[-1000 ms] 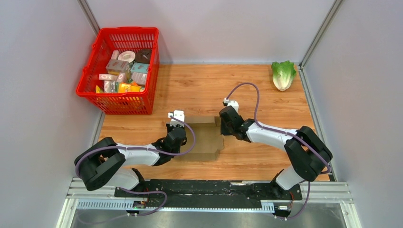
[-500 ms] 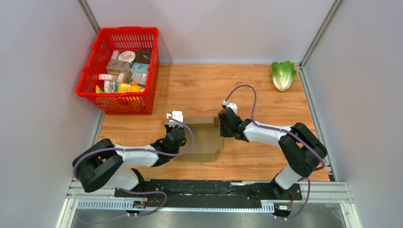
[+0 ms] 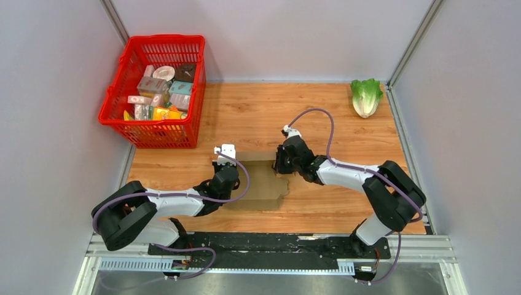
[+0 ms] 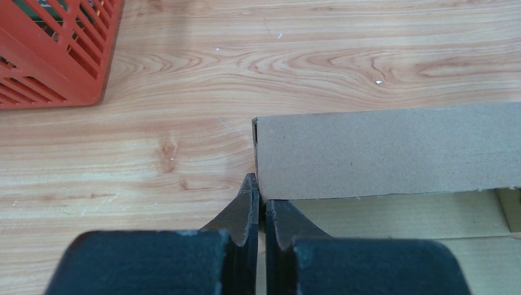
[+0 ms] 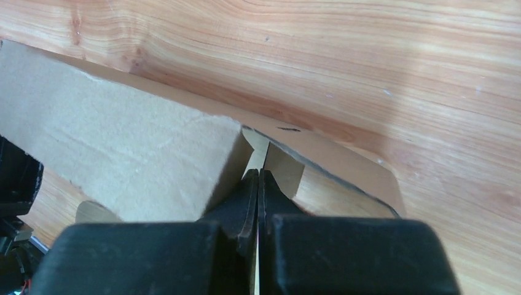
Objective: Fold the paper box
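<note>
From above, the box lay part-folded on the counter between the arms, with jaws at its far corners. It looked light, stiff across its panels and weak at the creases, so best taken by a wall edge.

Left wrist: the left jaws were shut at the end of the raised wall; whether cardboard sat between them was unclear.

Right wrist: the right jaws were shut at a corner flap, and any grip was hidden.

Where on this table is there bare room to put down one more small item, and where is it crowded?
Free: the far band of table between the red basket and the lettuce, and a smaller patch between the lettuce and the right arm. Crowded: the near middle, where the left gripper and right gripper meet the paper box.
</note>
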